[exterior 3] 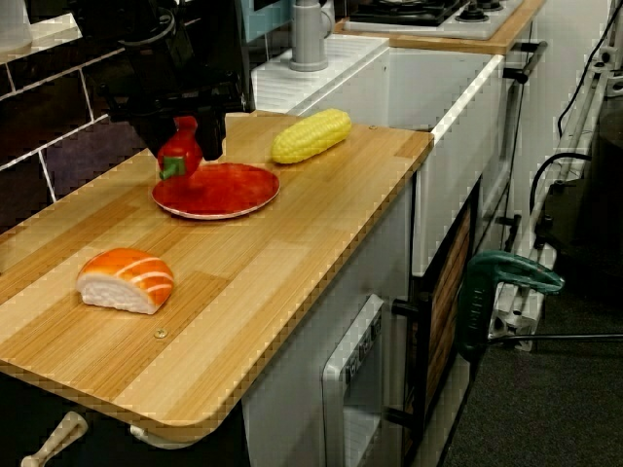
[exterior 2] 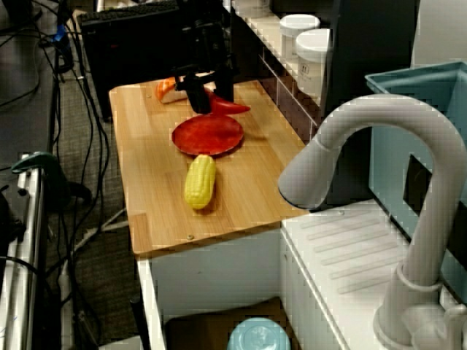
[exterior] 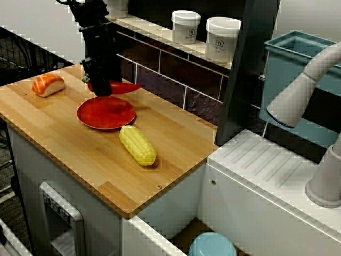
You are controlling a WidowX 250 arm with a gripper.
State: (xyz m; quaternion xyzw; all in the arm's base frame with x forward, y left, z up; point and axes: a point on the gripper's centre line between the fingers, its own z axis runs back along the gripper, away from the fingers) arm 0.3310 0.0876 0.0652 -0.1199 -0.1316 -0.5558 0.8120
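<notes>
Your gripper (exterior: 100, 88) is clenched on the thick end of the pepper (exterior: 123, 87), which hangs just over the back rim of the plate (exterior: 106, 114). Judge the pepper light, hollow and glossy, so apt to swivel; its broad shoulder offers the surest hold. The wooden counter (exterior: 80, 149) lies flat, with corn (exterior: 137, 145) just beside the plate and sushi (exterior: 48, 84) well apart.

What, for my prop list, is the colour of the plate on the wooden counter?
The plate is plain red; the view from above shows it best.
</notes>
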